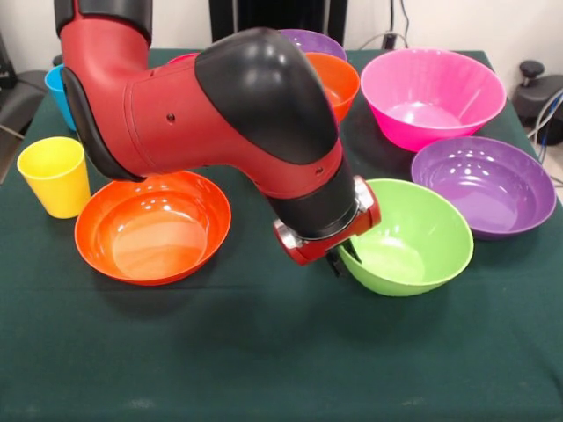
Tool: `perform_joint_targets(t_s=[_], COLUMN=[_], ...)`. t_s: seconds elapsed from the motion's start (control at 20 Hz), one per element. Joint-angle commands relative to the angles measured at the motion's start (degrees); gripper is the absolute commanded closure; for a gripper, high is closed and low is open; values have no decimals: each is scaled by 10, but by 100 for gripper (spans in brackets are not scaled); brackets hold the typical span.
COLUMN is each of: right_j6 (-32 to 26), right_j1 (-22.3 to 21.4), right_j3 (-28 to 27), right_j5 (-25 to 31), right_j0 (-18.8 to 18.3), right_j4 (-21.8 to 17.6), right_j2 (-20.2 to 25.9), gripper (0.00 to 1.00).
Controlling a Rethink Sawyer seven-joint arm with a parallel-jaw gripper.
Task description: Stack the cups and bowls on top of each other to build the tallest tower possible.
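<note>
Green cloth covers the worktop [264, 352]. Nearest sit the wide orange bowl [152, 227] and the green bowl [409, 237], with the claw [339, 259] at the green bowl's rim; I cannot tell whether it is open. Behind them stand the yellow cup [55, 176] and a purple bowl [484, 185]. Farther back are the pink bowl [433, 95], a small orange bowl [339, 79], another purple bowl [315, 41] and a blue cup [58, 92]. Nothing is stacked.

Bright, even overhead lighting; white glare streaks inside the glossy pink plastic bowl [433, 97] and wide orange plastic bowl [153, 226]; soft shadows on the dark green tablecloth [264, 352]; focus sharp throughout.
</note>
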Motion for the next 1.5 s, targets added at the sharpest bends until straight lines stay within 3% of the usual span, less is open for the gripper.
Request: perform_joint_targets(t_s=[0.05,0.3,0.4,0.55,0.8,1.05,1.15,1.4,1.5], right_j6=[-211,-213,-243,-233,-253,-237,-254,-288,-293], right_j1=[-22,-35,-35,-49,-46,-47,-52,-68,-76], right_j3=[-29,-51,-50,-41,-38,-58,-75,-125,-121], right_j5=[78,125,152,177,183,230,281,353,364], right_j0=[11,15,7,-5,-23,-19,-14,-5,-12], right_j4=[-17,-8,3,14,30,21,7,-20,-20], right_j2=[29,41,57,65,94,91,85,83,81], gripper=[100,100,100,100,100,100,100,100,100])
